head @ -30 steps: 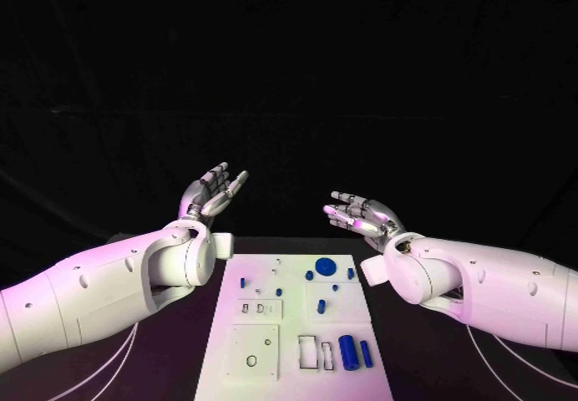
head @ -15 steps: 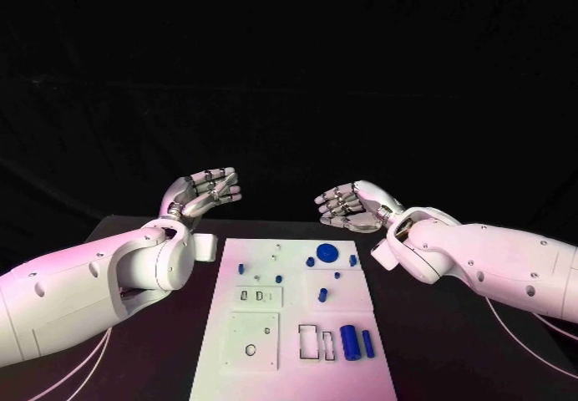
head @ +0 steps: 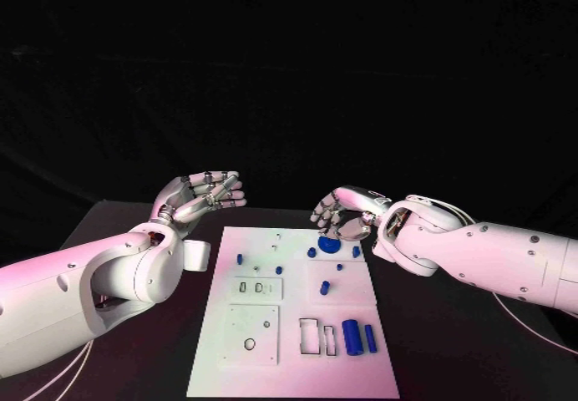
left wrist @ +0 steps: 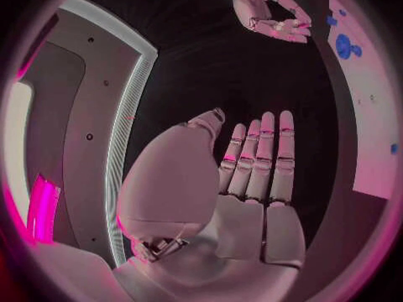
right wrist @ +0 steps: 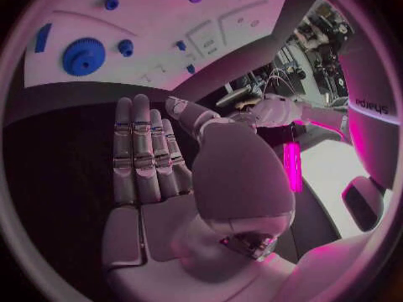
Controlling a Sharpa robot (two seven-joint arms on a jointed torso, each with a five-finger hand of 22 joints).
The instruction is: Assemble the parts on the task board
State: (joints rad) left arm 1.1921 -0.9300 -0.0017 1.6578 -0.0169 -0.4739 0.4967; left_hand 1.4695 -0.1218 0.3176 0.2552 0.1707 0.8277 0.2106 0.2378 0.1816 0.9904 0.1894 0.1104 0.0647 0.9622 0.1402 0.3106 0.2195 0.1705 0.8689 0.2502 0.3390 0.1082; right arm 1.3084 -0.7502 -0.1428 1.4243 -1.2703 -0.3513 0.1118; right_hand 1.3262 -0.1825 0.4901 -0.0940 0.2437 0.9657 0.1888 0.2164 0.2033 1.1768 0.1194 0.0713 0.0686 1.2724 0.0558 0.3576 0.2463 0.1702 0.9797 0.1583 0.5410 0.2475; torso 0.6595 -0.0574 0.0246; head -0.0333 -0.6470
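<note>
Left hand [head: 202,195]: raised above the far left corner of the task board [head: 236,368], palm turned inward toward the right hand. In the head view its fingers look curled at the tips; in the left wrist view the fingers [left wrist: 264,156] lie straight, side by side, with the thumb apart. Nothing rests in the palm and the hand touches nothing.

Right hand [head: 347,214]: held over the far right part of the board, just above the large blue gear [head: 329,244]. The head view shows the fingers bent downward; the right wrist view shows the fingers [right wrist: 143,147] extended and close together, with the thumb set to one side. The hand holds nothing. It does not touch the gear; the wrist view shows open dark table between the fingertips and the board.

Task board: a white plate lying lengthwise on the black table [head: 458,351], between the two arms. Parts on it:
- Blue gear at the far end, with a small blue piece [head: 312,251] just to its left.
- Small blue pegs [head: 241,258] along the far left area.
- A short blue pin [head: 324,286] near the middle.
- A thick blue cylinder [head: 351,337] and a thinner blue rod [head: 370,337], side by side at the near right, lying lengthwise.
- Rectangular recesses [head: 318,336] just left of the cylinder.
- A square panel with a small ring [head: 250,342] at the near left.

The right forearm [head: 482,255] crosses above the table to the right of the board and covers none of the parts.
</note>
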